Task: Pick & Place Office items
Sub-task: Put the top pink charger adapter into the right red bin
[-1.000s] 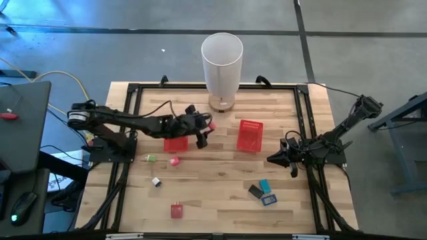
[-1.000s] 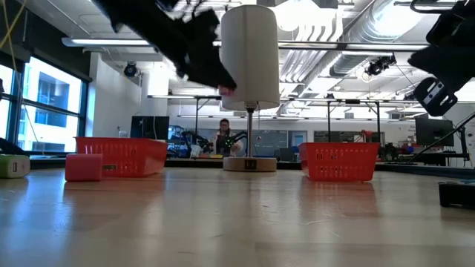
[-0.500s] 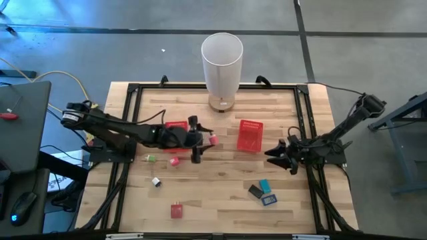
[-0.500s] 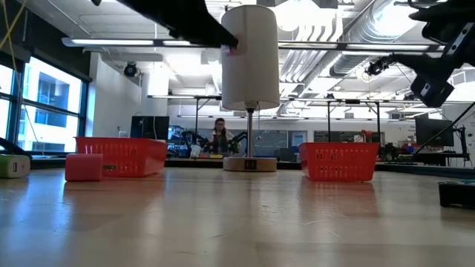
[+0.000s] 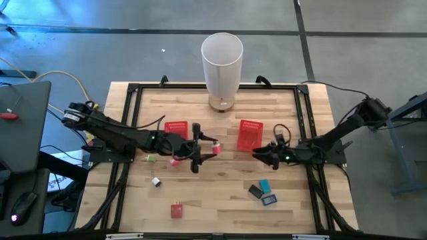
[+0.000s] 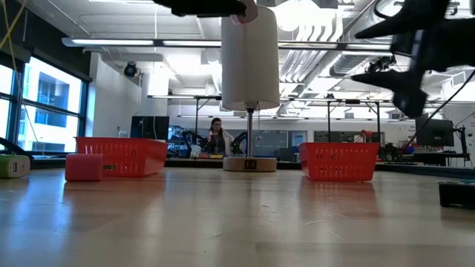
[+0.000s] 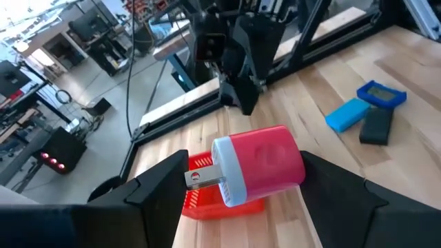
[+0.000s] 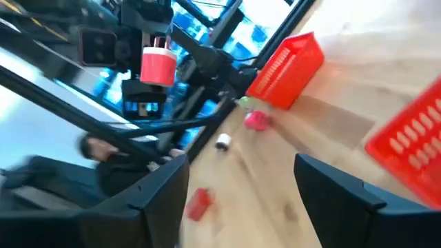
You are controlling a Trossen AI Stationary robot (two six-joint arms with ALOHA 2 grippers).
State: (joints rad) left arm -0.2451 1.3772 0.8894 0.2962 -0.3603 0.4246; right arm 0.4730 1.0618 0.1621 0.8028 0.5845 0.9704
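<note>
Left claw [image 5: 208,148] is clamped on a small red plug-shaped block with a white end [image 7: 256,165], holding it up off the wooden surface [image 5: 220,193], roughly between the two red mesh baskets. One red basket [image 5: 176,128] sits right behind the left arm, the other red basket [image 5: 249,135] is over toward the right arm.

Right claw [image 5: 261,153] hangs just in front of that second basket with its fingers spread and nothing in them.

Rest of the office bits are loose on the surface: a pink piece [image 5: 175,161] and a green piece [image 5: 151,159] beside the left arm, a small white-and-black one [image 5: 156,181], a red square block [image 5: 176,211] near the front edge, and a teal [image 5: 265,185], black [image 5: 255,193] and blue [image 5: 269,199] cluster near the right arm. A tall white cylinder [image 5: 221,71] stands at the back.
</note>
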